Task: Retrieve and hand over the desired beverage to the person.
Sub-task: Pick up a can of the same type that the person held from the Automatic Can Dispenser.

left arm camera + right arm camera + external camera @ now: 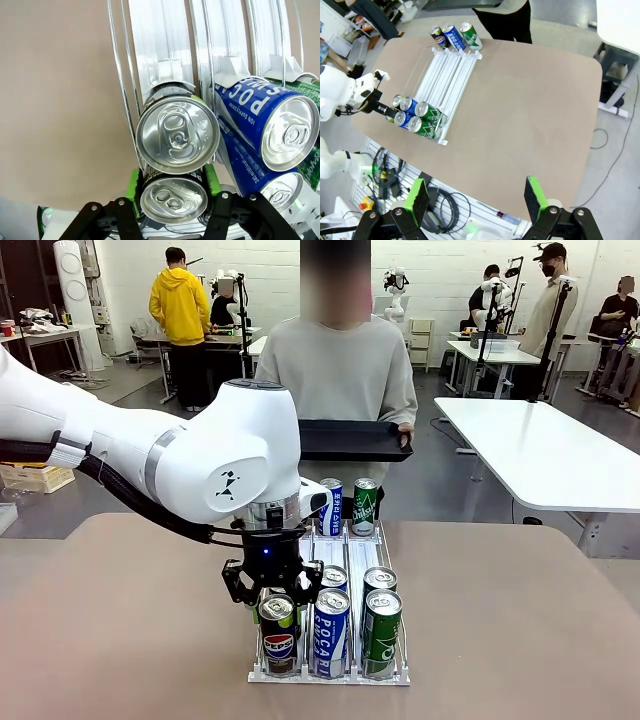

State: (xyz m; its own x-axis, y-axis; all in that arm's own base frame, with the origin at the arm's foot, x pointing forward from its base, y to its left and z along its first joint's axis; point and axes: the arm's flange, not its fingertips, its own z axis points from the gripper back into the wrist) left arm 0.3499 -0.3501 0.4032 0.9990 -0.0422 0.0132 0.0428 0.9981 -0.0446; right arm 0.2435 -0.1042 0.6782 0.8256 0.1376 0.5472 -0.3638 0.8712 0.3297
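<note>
The Pepsi can [279, 638] stands at the near end of the left lane of the rack [330, 677], my left hand [274, 602] clamped on it. My right hand [476, 200] hangs, fingers apart, above the counter [500, 620]. At the far side, the person [340, 370] holds a black tray [350, 440].

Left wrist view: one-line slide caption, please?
Left tool shut on the front can in the wire rack's outer lane.
</note>
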